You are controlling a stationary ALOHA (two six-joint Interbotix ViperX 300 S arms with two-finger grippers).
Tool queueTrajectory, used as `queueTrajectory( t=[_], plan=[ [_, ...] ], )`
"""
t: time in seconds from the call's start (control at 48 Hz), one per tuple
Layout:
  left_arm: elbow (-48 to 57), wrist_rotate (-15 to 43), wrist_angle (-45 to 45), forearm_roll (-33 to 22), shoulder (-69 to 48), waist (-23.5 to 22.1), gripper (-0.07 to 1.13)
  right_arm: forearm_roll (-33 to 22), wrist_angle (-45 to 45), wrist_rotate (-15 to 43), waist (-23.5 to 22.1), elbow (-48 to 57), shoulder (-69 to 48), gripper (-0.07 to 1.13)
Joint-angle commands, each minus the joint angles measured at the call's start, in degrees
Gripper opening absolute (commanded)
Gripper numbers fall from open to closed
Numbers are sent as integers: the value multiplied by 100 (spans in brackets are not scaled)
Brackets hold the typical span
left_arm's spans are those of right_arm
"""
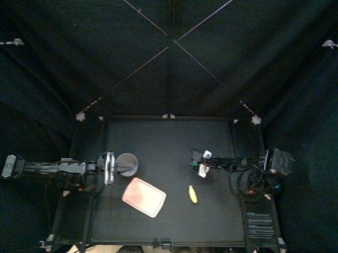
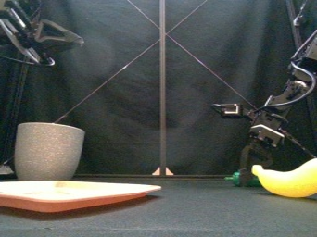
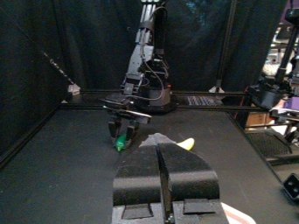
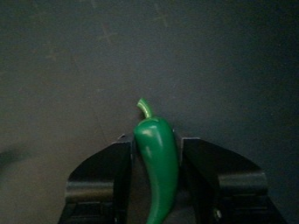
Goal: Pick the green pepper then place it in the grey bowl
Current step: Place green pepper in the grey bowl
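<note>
The green pepper (image 4: pixel 155 162) lies lengthwise between my right gripper's (image 4: pixel 159 140) jaws, stem pointing away, and the jaws press on both its sides. From the front it shows as a small green shape (image 2: pixel 234 178) low at the table's right, under the right arm. I cannot tell whether it still touches the table. The tall grey speckled cup (image 2: pixel 50 150) stands at the left (image 1: pixel 128 165). Beside it rests my left gripper (image 1: pixel 111 166), jaws shut (image 3: pixel 160 140) on nothing. The left wrist view shows the right gripper (image 3: pixel 126 121) over the pepper (image 3: pixel 118 142).
A flat pink tray (image 1: pixel 145 198) lies front left of centre, below the cup. A yellow banana (image 1: pixel 193 194) lies right of the tray, in front of the right gripper, and shows near and large at the front view's right (image 2: pixel 287 180).
</note>
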Motion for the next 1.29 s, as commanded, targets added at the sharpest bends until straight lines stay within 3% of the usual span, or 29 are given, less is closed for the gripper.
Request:
queueTrajectory(
  t=[0.021,0.354,0.938,1.292],
  plan=[
    [-132,0,-88,9,18,0,9,70,0,0,185,-290,-237,66],
    [-149,9,-360,9,18,18,9,9,88,-26,976,-2092,-501,66],
    [-114,9,-413,18,18,53,9,-229,-413,-70,1187,-5449,2215,67],
    [-62,9,-404,18,18,62,9,-404,-334,0,1266,-6812,3032,67]
  ],
)
